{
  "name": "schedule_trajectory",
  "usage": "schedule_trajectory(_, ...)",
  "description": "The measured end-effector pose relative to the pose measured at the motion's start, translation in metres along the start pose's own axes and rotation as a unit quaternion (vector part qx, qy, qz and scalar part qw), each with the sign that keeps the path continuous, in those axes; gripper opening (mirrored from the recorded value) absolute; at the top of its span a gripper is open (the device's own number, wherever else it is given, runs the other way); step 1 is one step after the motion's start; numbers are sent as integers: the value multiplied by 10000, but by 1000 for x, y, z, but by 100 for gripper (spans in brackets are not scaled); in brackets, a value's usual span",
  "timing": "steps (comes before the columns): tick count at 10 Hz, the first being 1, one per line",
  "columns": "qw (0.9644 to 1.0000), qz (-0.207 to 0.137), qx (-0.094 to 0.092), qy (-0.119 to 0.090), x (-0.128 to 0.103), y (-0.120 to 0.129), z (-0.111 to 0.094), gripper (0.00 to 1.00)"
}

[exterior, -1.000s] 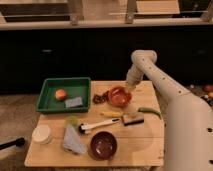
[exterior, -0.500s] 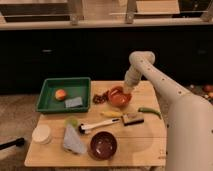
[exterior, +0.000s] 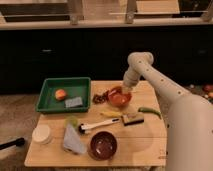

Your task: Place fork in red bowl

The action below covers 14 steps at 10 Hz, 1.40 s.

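End effector sits right over the red bowl at the worktop's far edge; can't tell its state, and the fork isn't distinguishable, so whether it's in the bowl or in the grasp is unclear. Judging by position, the task looks near its end: carry done, release and retreat prob. left, but unconfirmed. Count: 2 bowls (red one + dark brown bowl at front), 1 green tray w/ an orange fruit and a grey sponge, 1 white-handled brush, 1 green chili, 1 white cup, 1 pale bag, a reddish cluster left of the red bowl.
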Motion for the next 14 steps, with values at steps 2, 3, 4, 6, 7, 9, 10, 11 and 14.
schedule_trajectory(2,10000,20,-47,-69,-4,-2,3,43)
schedule_trajectory(3,9999,31,-85,-117,-5,-2,4,53)
schedule_trajectory(4,9998,36,-127,-171,-5,-2,5,63)
schedule_trajectory(6,9995,-17,-202,-222,-9,0,9,78)
schedule_trajectory(7,9995,-48,-218,-242,-13,-1,10,80)
schedule_trajectory(9,9994,-52,-252,-244,-13,-1,12,80)
schedule_trajectory(10,9994,-52,-254,-234,-13,-1,12,80)
schedule_trajectory(11,9994,-47,-264,-201,-13,0,12,80)
schedule_trajectory(14,9998,-13,-116,-179,-12,-2,9,80)
